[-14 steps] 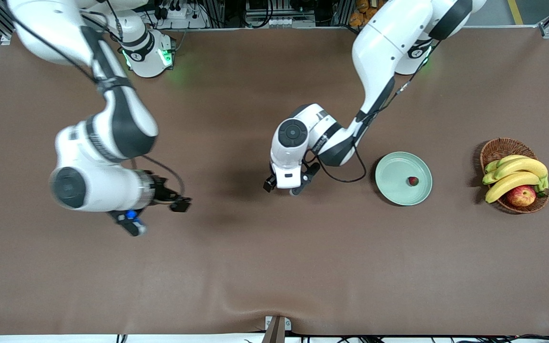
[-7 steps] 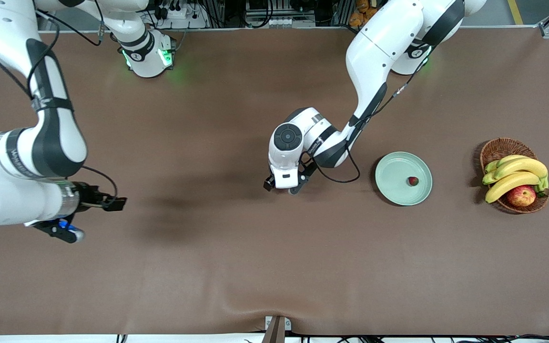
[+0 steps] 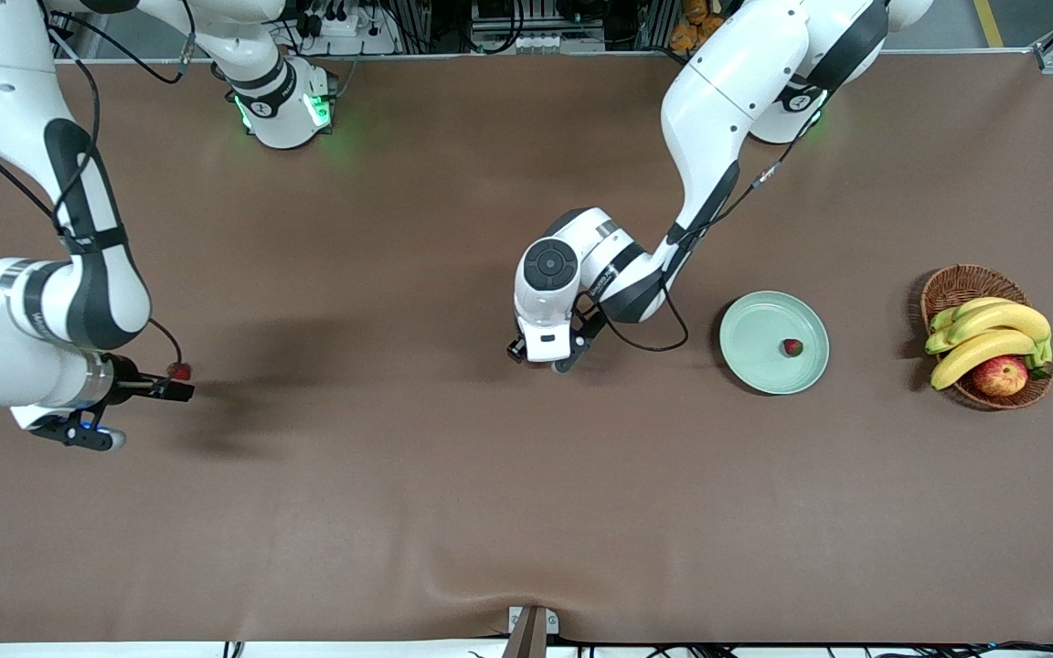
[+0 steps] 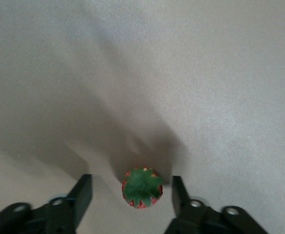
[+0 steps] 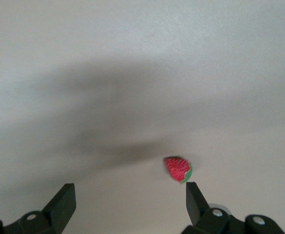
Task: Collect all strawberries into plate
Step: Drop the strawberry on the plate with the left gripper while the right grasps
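Fingers [image 4: 83, 195] of the left gripper [image 4: 131, 195] stand apart on either side of a strawberry [image 4: 142, 187], leafy cap up, with a gap showing on both sides; this gripper is low over the middle of the desk [image 3: 526, 503]. The right gripper [image 5: 130, 197] is spread wide near the right arm's end of the desk, with a second strawberry [image 5: 178, 168] lying just off one finger, not gripped. A third strawberry [image 3: 792, 347] sits in the green plate [image 3: 755, 361], beside a basket [image 3: 956, 283] of bananas [image 3: 988, 334] and an apple [image 3: 1000, 376].
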You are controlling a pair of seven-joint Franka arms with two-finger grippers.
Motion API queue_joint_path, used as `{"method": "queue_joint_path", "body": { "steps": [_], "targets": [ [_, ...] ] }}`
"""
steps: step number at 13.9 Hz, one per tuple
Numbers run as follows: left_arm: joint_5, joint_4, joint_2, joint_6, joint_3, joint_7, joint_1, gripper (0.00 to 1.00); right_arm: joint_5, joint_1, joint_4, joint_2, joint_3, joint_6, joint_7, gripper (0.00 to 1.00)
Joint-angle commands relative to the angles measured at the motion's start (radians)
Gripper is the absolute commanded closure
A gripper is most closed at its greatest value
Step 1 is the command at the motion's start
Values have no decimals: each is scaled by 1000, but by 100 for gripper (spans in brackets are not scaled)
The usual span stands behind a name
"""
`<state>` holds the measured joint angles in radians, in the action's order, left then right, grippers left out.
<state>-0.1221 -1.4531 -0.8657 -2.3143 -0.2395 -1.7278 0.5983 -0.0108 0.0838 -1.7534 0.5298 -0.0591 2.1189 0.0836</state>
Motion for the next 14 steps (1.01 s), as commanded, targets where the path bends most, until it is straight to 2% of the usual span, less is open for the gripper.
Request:
{"method": "queue_joint_path", "body": {
  "steps": [1,2,5,7,10,11,13,14],
  "targets": [
    [-5,28,-15,-7,14,5,17,91,32,7,-103,-44,1,71,-8,0],
    [-7,28,-15,-7,14,16,15,100,32,11,-109,-34,-4,81,-8,0],
    [-7,27,17,-4,16,24,0,100,40,16,-139,-22,-19,101,-16,0],
    [-8,19,68,10,17,21,-56,100,40,17,-149,-21,-31,105,-19,0],
    [-10,7,151,130,17,39,-161,100,46,21,-150,-10,-36,124,-37,9],
    [-10,-25,190,160,17,65,-199,100,46,28,-149,-10,-44,127,-59,17],
    [-10,-152,311,159,14,125,-276,100,46,28,-150,1,-50,136,-82,32],
    [-10,-217,368,158,9,152,-310,100,46,30,-150,9,-50,145,-82,33]
  ]
}}
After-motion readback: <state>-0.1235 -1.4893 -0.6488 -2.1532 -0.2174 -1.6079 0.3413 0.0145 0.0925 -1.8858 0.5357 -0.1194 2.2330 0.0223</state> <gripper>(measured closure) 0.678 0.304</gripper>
